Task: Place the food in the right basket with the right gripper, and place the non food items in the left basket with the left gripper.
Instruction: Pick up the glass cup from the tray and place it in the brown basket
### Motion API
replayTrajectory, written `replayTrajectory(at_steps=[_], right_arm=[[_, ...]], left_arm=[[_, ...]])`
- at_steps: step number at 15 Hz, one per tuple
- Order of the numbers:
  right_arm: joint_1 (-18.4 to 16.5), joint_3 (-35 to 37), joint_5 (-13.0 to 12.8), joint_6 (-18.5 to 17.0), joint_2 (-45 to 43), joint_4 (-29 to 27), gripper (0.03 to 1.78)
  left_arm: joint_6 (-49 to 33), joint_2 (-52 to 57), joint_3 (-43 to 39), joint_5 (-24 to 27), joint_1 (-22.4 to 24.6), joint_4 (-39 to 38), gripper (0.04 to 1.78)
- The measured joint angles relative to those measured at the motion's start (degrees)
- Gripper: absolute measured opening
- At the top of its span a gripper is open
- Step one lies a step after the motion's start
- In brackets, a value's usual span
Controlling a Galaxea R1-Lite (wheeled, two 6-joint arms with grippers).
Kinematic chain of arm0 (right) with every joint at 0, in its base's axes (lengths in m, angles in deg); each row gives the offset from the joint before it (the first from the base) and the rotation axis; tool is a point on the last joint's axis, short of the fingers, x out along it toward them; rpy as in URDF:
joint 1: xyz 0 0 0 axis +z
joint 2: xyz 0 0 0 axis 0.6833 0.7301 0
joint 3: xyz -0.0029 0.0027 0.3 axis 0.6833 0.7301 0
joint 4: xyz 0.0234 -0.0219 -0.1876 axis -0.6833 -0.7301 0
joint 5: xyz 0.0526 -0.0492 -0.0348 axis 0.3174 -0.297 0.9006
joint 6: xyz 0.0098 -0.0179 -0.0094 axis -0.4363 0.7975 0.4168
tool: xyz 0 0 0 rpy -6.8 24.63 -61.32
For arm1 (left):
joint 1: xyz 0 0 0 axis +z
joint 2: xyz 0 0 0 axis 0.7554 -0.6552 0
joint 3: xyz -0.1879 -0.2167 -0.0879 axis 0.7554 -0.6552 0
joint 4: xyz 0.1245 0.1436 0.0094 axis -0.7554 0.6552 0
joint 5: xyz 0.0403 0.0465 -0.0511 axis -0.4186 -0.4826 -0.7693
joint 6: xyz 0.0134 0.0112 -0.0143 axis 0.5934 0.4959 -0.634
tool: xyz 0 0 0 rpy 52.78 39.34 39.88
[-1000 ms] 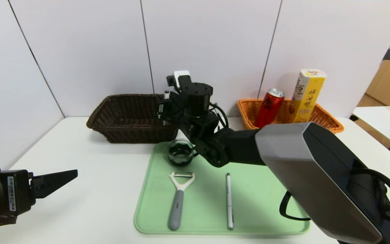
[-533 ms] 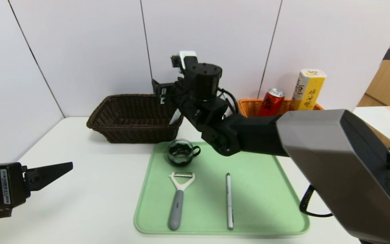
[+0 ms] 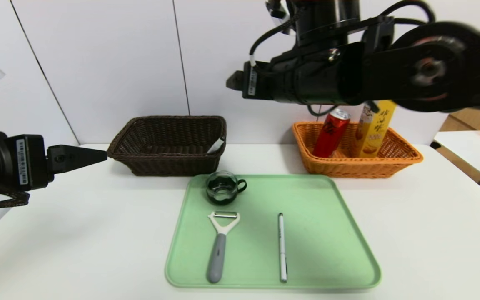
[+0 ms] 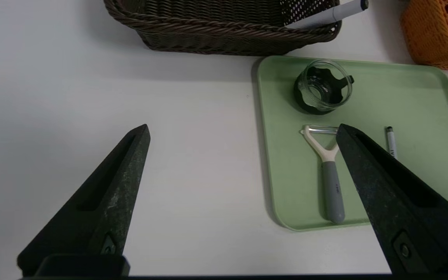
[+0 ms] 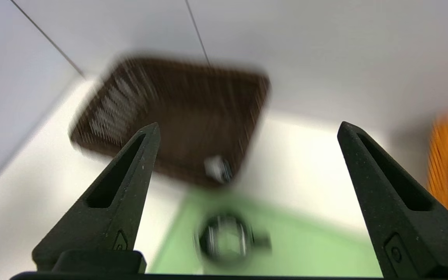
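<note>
Left gripper (image 3: 98, 155) gaped wide, empty, above the table's left, dark brown basket (image 3: 156, 137) held the white marker (image 3: 216, 146) against its right wall, green tray (image 3: 327, 233) carried dark glass cup (image 3: 223, 188), grey-handled peeler (image 3: 220, 246), thin pen (image 3: 281, 246), right gripper (image 5: 247, 132) raised high, spread empty, orange basket (image 3: 402, 156) held red can (image 3: 331, 133) and yellow box (image 3: 375, 131).

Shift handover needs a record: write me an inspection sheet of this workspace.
Surface: white table with green tray.
Job's things: red can and yellow box in orange basket; marker in dark basket; cup, peeler and pen on tray.
Clutter: nothing seen.
Grippers: left gripper open, raised over table's left; right gripper open, raised high.
Cables: black cables on right arm.
Surroundings: white wall panels; side table at right.
</note>
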State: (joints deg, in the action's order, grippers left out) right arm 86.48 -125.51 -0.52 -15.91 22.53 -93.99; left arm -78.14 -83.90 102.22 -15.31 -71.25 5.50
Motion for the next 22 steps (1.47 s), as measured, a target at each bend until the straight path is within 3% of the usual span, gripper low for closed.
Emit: replayTrajectory(at_steps=[3,4,6,9,11,18,22], right_arm=[[-0.49,3.32,1.44,-11.96,-7.55,-25.94,1.62],[-0.49,6.03,1.93,-14.67,-9.59,-31.72,1.63],[-0.55,13.37,1.94,-17.03,-13.49,-37.4,1.65],[-1.82,24.31,1.0,-17.81,-20.53,-37.84,1.67],[-3.69,29.83,0.74,-17.47,-25.3,-37.85,1.68],[-5.73,41.29,1.1,-17.14,-35.91,-37.24,1.69],[-5.78,45.01,1.16,-16.13,-38.3,-34.23,1.69]], left_arm=[[-5.51,-8.07,15.04,0.05,-4.83,13.87,1.69],[-7.78,-11.41,20.54,0.07,-6.42,18.97,1.69],[-12.3,-19.46,32.31,0.22,-9.58,29.5,1.69],[-16.19,-31.98,44.57,0.21,-13.18,42.81,1.69],[-17.87,-38.6,47.3,0.33,-15.02,45.84,1.69],[-26.27,-50.86,48.63,-0.28,-16.9,36.33,1.69],[-26.66,-53.55,48.65,-6.77,-16.87,34.43,1.69]])
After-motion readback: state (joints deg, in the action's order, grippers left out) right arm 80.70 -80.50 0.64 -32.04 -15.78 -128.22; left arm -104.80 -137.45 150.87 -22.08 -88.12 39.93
